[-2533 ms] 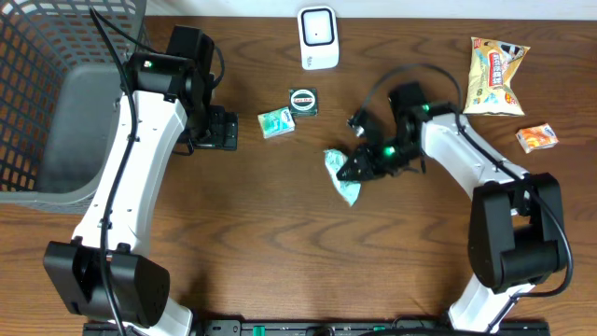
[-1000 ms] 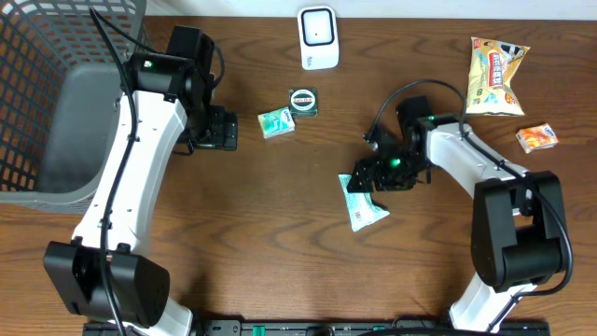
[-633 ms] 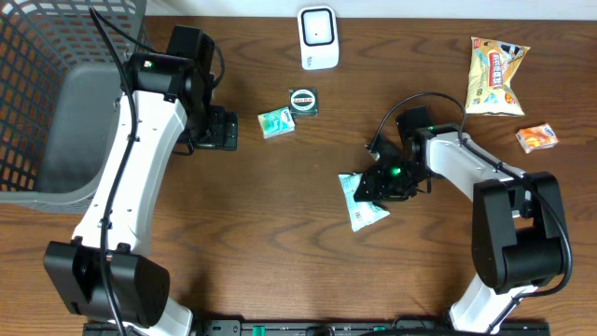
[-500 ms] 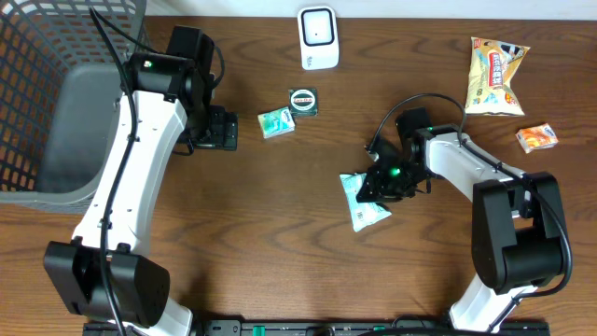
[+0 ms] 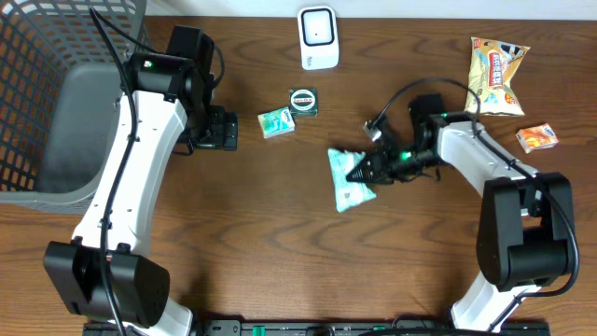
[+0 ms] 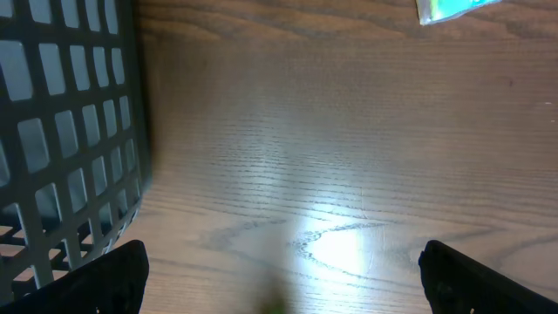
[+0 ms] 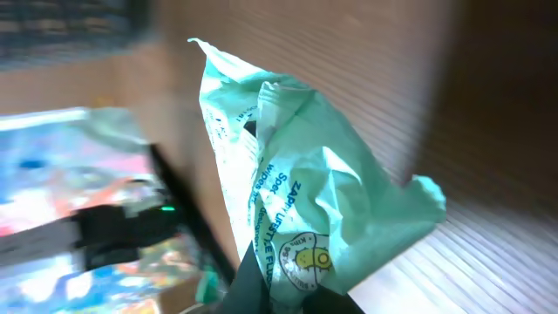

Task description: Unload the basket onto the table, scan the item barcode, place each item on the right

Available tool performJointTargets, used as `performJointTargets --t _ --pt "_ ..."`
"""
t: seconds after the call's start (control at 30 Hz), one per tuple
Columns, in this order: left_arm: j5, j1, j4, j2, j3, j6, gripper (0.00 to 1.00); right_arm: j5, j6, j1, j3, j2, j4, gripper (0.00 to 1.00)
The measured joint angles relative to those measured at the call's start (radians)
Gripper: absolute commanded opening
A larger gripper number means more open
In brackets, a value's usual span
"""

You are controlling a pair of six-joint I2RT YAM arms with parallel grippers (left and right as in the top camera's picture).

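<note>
Mint-green packet [image 5: 347, 177] just right of centre in the overhead view, pinched at its right edge by the right gripper [image 5: 366, 171], whose jaws are clamped tight on the film. From the right wrist view, crumpled plastic [image 7: 305, 209] standing up out of the fingers, printed text and a round logo showing, no barcode to be made out on that face. Hard to say whether fully clear of the table [image 5: 280, 243] or dragging on it. Grasp step done, by the look of it; presentation to the reader not yet begun. White scanner [image 5: 317, 37] at the upper middle of the frame, well apart from the mint-green packet. Next move probably calls for a lift and a carry toward the upper middle, plus a wrist turn to bring the coded face square to the window — floppy film, so likely to sag or fold over the code. Left gripper [image 6: 283, 279] spread wide and holding nothing, well above bare wood beside the basket [image 6: 61, 131] at the left.
</note>
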Motion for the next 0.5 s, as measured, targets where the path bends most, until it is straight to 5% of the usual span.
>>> performJointTargets --t 0.27,0.5 --pt "0.000 0.000 0.000 0.000 0.000 0.000 0.98 -0.233 -0.033 -0.008 0.098 0.000 -0.004 0.01" --pt "0.000 0.000 0.000 0.000 0.000 0.000 0.98 -0.212 -0.002 -0.008 0.190 -0.027 0.020 0.01"
